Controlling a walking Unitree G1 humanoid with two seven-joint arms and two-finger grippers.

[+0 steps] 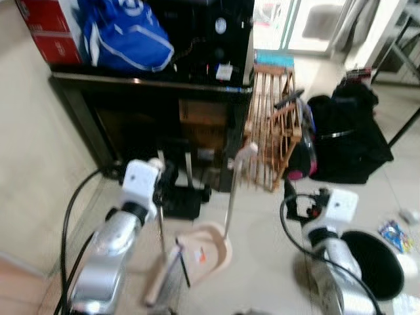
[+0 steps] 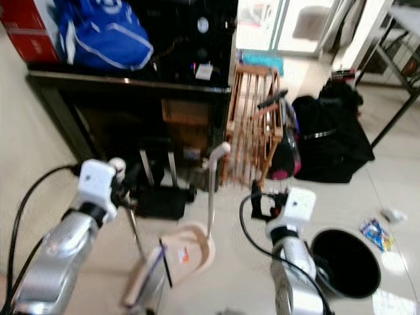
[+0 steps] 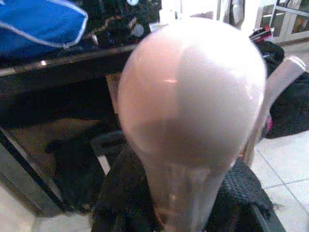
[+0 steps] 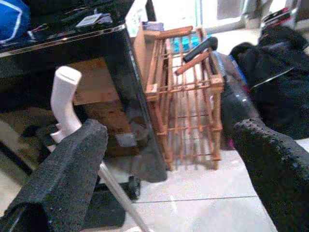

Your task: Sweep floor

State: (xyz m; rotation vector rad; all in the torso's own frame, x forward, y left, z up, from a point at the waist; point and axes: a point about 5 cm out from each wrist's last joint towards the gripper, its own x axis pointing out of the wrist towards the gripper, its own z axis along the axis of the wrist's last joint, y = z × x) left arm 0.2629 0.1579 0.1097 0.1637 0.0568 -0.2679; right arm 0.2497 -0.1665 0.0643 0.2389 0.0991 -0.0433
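Broom (image 1: 160,262) — its thin pole rises to the left gripper (image 1: 162,176), whose black fingers (image 3: 120,198) are clenched around the neck just under the rounded pale knob (image 3: 190,96) at the pole's top; the brush end rests on the tiled floor (image 1: 262,262) beside the dustpan (image 1: 209,252). The dustpan stands on the floor between the two arms, its own metal pole ending in a pale angled handle (image 4: 65,104). Right gripper (image 1: 296,200) — held in the air to the right of that handle, fingers (image 4: 72,169) spread wide and grasping nothing. Behind the dustpan stands a dark cabinet (image 1: 157,111) carrying a blue bag (image 1: 125,36) and a red box (image 1: 46,26). Just right of the cabinet is a wooden rack (image 1: 272,125), with black bags (image 1: 348,138) beyond it. A black bin (image 1: 374,262) sits on the floor near the right arm, a colourful wrapper (image 1: 394,235) lying close by.
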